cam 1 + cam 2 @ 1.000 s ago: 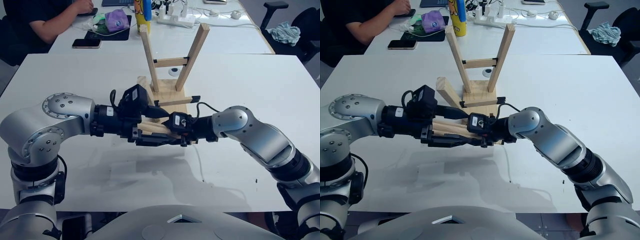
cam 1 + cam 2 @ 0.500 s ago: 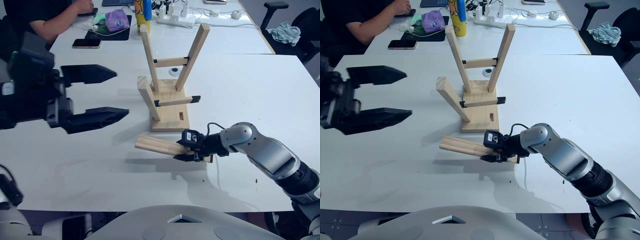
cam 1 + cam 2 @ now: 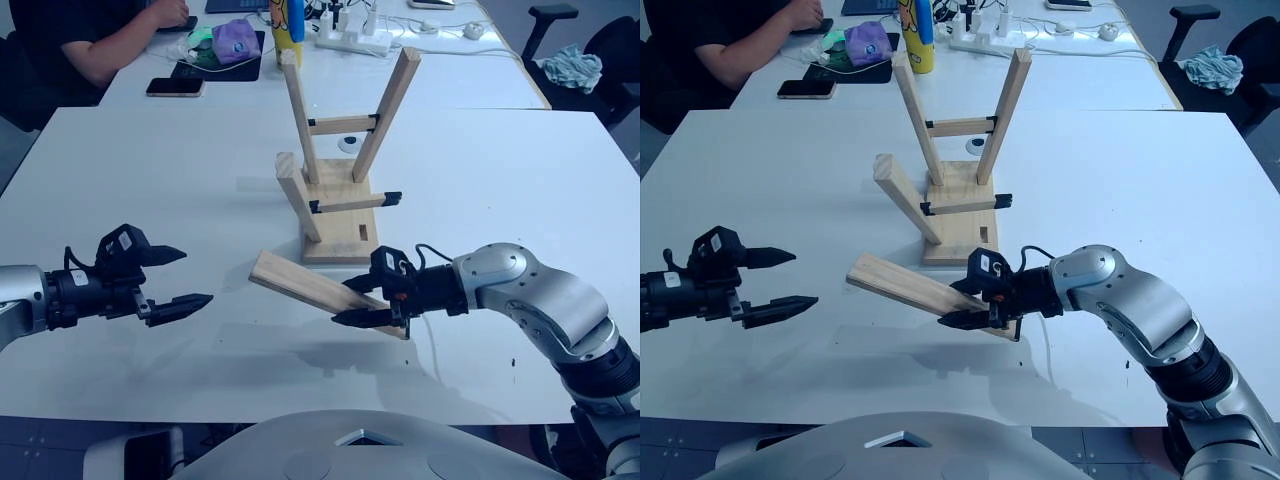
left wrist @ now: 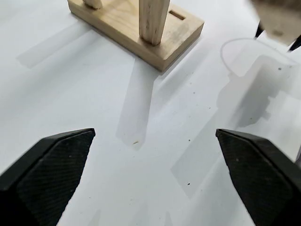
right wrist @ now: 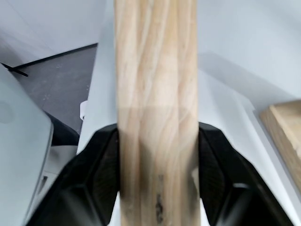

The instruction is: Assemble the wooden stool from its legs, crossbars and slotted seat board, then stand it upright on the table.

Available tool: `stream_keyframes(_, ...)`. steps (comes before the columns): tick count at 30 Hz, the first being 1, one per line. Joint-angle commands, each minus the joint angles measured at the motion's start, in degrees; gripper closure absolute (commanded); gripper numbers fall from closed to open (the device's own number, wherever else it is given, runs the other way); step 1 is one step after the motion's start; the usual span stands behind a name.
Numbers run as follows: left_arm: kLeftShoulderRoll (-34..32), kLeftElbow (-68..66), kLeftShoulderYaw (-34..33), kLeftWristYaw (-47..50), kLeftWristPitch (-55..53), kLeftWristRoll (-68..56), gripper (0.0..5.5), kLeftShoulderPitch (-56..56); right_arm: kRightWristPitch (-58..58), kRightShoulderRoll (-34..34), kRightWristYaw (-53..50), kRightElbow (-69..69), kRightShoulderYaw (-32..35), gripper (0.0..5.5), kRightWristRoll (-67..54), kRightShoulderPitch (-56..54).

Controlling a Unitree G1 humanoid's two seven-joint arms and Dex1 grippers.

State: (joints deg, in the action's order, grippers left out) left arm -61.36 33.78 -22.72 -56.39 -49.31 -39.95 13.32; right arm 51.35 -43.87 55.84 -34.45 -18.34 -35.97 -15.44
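Pinching one end of a loose wooden leg (image 3: 295, 282), the right gripper (image 3: 355, 305) is holding it tilted off the table (image 3: 500, 170). Just beyond its fingers, the seat board (image 3: 345, 235) is lying flat, carrying three fitted legs (image 3: 300, 115) and two crossbars (image 3: 341, 124). Well apart, the left gripper (image 3: 197, 276) is hovering, fingers spread wide.

The left hand (image 3: 197, 276) hovers low on the left, its fingers spread wide, while the right arm reaches inward, its hand (image 3: 365, 305) clamped around a wooden leg (image 3: 295, 281).
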Motion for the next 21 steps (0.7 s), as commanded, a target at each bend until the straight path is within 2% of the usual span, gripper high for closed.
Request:
stream_keyframes(1,3.2,1.1,3.8,2.2,0.2,-3.9,0.72,-9.0,0.5,0.4,-0.1,-0.9,-0.7,3.46,0.1,-1.8)
stream_keyframes(6,5.3,2.0,7.2,5.4,-2.0,-7.8,0.72,-16.7,0.3,0.8,-0.6,-0.8,-2.6,3.46,1.5,-2.3)
stream_keyframes(15,6.0,3.4,9.5,7.4,-4.8,-11.4,0.72,-18.7,0.2,1.6,-0.9,-0.5,-3.5,3.46,2.4,-3.0)
stream_keyframes(21,9.1,4.7,11.5,11.3,-6.1,-15.2,0.72,-23.1,-0.2,1.7,-0.8,-0.2,-4.6,3.46,3.4,-3.7)
